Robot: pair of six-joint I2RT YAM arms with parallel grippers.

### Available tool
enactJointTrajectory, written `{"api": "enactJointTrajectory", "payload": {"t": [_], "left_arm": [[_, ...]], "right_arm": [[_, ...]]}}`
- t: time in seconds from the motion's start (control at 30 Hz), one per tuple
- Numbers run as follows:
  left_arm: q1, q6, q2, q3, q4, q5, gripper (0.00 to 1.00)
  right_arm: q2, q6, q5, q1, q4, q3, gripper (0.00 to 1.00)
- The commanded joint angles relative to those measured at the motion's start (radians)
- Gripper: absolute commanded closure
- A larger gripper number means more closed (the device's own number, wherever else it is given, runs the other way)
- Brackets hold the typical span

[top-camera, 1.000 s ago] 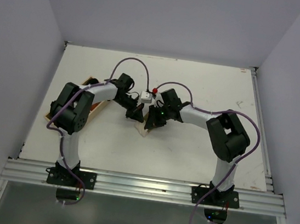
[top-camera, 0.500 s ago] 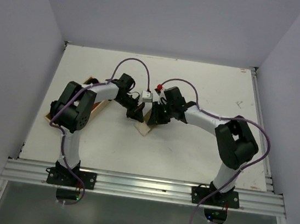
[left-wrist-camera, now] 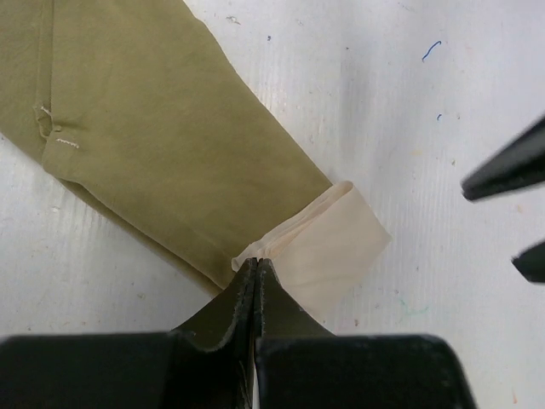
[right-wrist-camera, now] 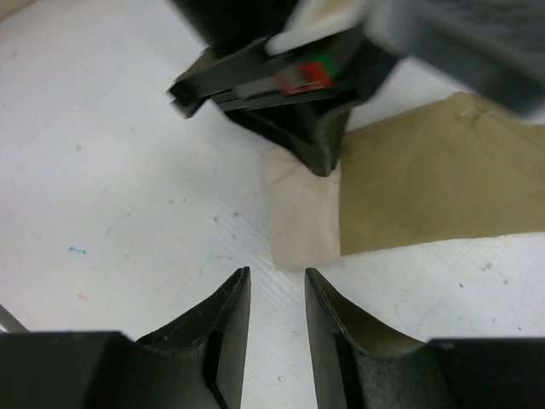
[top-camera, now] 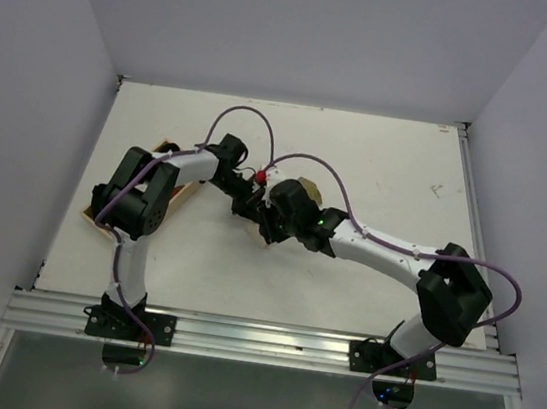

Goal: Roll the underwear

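The underwear (left-wrist-camera: 170, 145) lies flat on the white table, olive-khaki, with a cream-beige end (left-wrist-camera: 328, 247) folded back over it. My left gripper (left-wrist-camera: 255, 262) is shut, its tips pinching the raised edge of that cream fold. In the right wrist view the underwear (right-wrist-camera: 434, 179) stretches to the right and the left gripper's black tip (right-wrist-camera: 319, 158) bears on the cream fold (right-wrist-camera: 302, 221). My right gripper (right-wrist-camera: 277, 273) is open just short of the fold's near edge, touching nothing. From above, both grippers meet at mid-table (top-camera: 257, 213), hiding most of the cloth.
A wooden tray (top-camera: 97, 216) lies under the left arm at the table's left side. The right arm (top-camera: 388, 250) stretches diagonally across the table's middle. The tabletop (right-wrist-camera: 128, 170) shows small pen marks. Walls close in the table on three sides.
The right arm has swung its elbow out to the right and raised its gripper, which has opened and backed off the fold. The left gripper has stayed shut in place.
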Motion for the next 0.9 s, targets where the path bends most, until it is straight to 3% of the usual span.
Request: {"api": "enactJointTrajectory", "payload": {"t": [0.0,0.4,0.87], "left_arm": [[0.003,-0.007,0.014,0.047,-0.012,0.003,1.0],[0.0,-0.017,0.034,0.07,-0.026,-0.003,1.0],[-0.005,-0.01,0.038,0.072,-0.029,0.002,1.0]], "right_arm": [[-0.001,-0.138,0.158,0.079,-0.003,0.023,0.64],[0.258,-0.381,0.163,0.139,-0.203,0.309,0.55],[0.385,-0.427,0.23,0.154,-0.289,0.381,0.54]]}}
